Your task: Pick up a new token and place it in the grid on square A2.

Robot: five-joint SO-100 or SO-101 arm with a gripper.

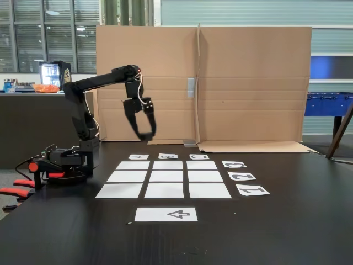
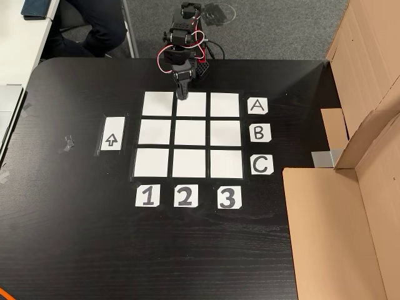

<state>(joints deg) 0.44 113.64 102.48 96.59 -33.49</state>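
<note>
One token (image 1: pixel 145 134), black and small, sat pinched in my gripper (image 1: pixel 145 134), poised above square A2 (image 2: pixel 191 104). I judged it light, stiff and slick, best squeezed across its round sides.

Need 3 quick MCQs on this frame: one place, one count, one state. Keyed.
1. In the other view, the arrow sheet lies where, relative to the grid?
A. left
B. right
C. below

2. How many blank white squares make up the grid?
A. four
B. six
C. nine

3. In the fixed view, the gripper is:
A. resting on the arrow sheet
B. raised above the table
C. lying flat on the grid

Key:
1 A: the sheet sits left of the middle row, apart from it.
2 C: there are three rows of three.
3 B: its tips hang well above the tabletop, over the grid.
</note>
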